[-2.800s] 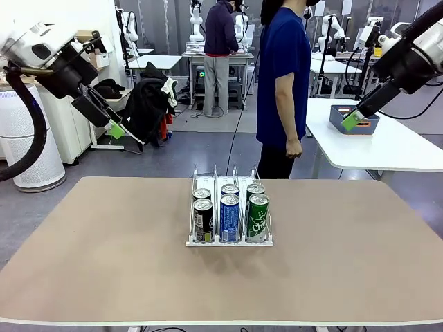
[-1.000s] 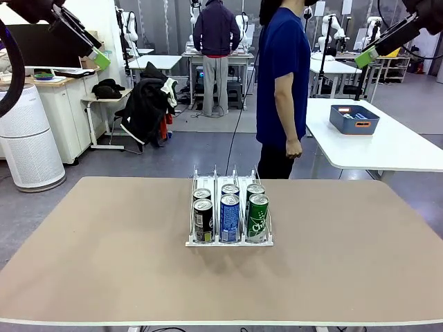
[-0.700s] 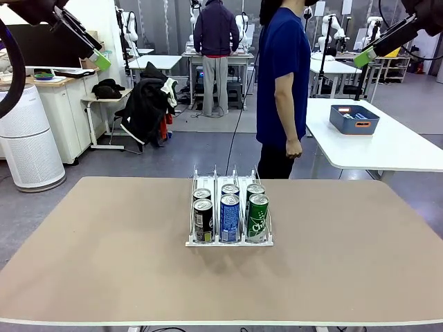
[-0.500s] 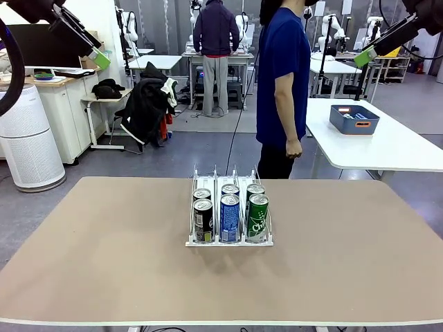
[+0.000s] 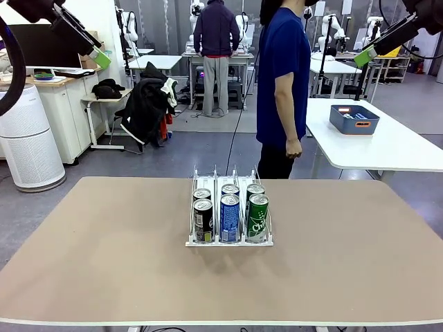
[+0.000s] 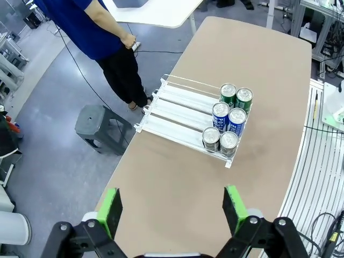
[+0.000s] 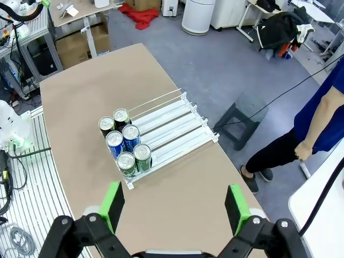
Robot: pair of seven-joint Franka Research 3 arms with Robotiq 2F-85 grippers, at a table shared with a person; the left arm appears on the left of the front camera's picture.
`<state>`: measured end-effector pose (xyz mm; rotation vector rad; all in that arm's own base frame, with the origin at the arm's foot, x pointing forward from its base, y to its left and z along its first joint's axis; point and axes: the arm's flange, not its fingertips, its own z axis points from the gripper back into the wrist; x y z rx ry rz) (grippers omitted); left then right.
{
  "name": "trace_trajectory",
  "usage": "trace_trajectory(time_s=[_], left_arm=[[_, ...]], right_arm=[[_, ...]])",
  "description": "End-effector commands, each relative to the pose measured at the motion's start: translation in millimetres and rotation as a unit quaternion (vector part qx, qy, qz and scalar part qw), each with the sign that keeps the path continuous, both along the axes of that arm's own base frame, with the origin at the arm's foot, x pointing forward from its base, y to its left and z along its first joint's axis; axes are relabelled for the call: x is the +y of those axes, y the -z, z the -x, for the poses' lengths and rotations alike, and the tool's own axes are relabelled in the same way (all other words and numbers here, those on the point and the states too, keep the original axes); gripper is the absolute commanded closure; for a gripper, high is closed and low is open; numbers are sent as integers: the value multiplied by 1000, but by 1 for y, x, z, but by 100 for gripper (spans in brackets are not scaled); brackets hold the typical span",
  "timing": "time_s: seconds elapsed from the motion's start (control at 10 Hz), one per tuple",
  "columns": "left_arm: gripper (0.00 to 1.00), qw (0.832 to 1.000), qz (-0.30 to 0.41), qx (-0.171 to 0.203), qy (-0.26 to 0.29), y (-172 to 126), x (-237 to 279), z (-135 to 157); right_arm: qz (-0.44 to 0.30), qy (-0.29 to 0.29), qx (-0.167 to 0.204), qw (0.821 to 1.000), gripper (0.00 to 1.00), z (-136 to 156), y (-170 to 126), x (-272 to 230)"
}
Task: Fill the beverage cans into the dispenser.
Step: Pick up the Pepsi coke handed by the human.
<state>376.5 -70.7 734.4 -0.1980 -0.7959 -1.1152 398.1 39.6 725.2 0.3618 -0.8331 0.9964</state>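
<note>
Six beverage cans stand two deep at the near end of the dispenser (image 5: pixel 228 243) in the middle of the table: black (image 5: pixel 203 220) in the left lane, blue (image 5: pixel 230 218) in the middle, green (image 5: pixel 258 218) on the right. The lanes behind them are bare (image 6: pixel 174 107) (image 7: pixel 171 124). Both wrist views look down from high on the same cans (image 6: pixel 227 118) (image 7: pixel 124 142). My left gripper (image 5: pixel 99 57) (image 6: pixel 173 207) hangs open high at the top left, far from the rack. My right gripper (image 5: pixel 367 55) (image 7: pixel 174 207) hangs open high at the top right. Neither holds anything.
A person in a blue shirt (image 5: pixel 284 76) stands side-on at the table's far edge, one hand (image 5: pixel 294 149) hanging down. A grey stool (image 6: pixel 102 126) (image 7: pixel 236 121) sits beside them. A white table with a blue-grey bin (image 5: pixel 354 119) stands at the back right.
Since the earliest frame both arms have risen up and outward to the picture's top corners. Over the last second nothing has moved.
</note>
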Motion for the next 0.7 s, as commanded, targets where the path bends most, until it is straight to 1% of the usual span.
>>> trace_trajectory(time_s=[0.0,0.1,0.3,0.4,0.6], left_arm=[[0,1000,14,14,4,-9,-6,3],[0,1000,17,18,3,-12,-8,4],[0,999,29,25,12,-18,-7,9],[0,999,37,29,22,-20,-6,10],[0,998,42,32,20,-26,-4,7]], right_arm=[[0,-1,18,1000,0,0,-2,0],[-2,-3,34,999,0,0,-6,0],[-8,-14,51,999,0,3,-15,-3],[-20,-10,54,998,0,6,-21,-4],[-13,0,49,999,0,18,-32,-3]])
